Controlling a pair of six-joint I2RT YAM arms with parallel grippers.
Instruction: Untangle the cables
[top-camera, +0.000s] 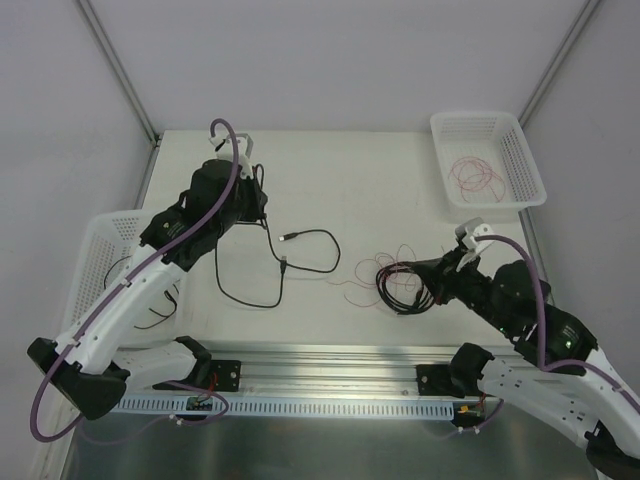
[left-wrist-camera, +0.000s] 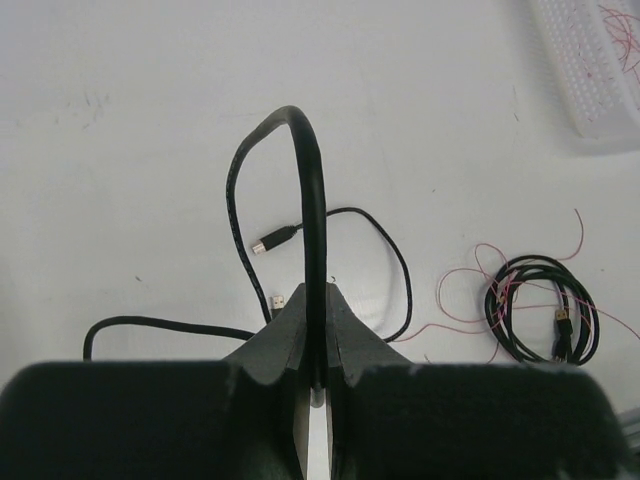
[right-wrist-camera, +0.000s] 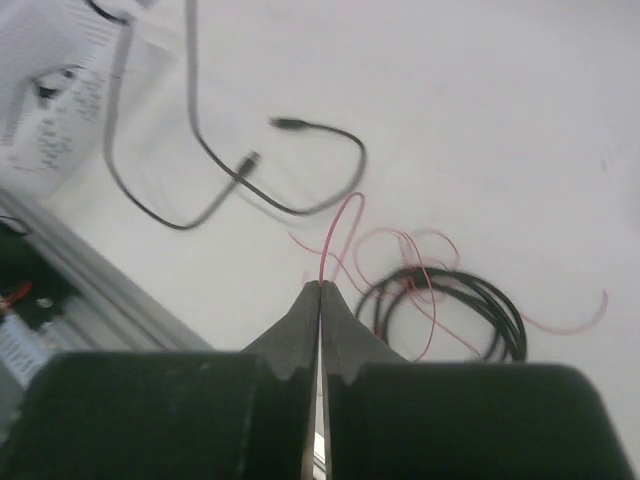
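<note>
Near edge: metal rail w/ both arm bases bolted on. White basket sits at the left side of the table, beside the L arm; some dark cable shows in it.

R pincer is high over the table, right of centre, pressed together on a thin red wire. The wire rises from the tips in a small arch, then loops loosely over and around a coil of black cable lying flat on the table. Red strands still cross the coil, so those two aren't apart yet.

Further in, L pincer is pinching a separate black cable; fingers shut on it, cable arches up out of the tips. The rest of it trails in wide loops on the table, centre-left, well apart from the coil. Two small plug ends lie close together inside those loops.

Far right corner: 2nd white basket w/ another tangle of red wire inside.
</note>
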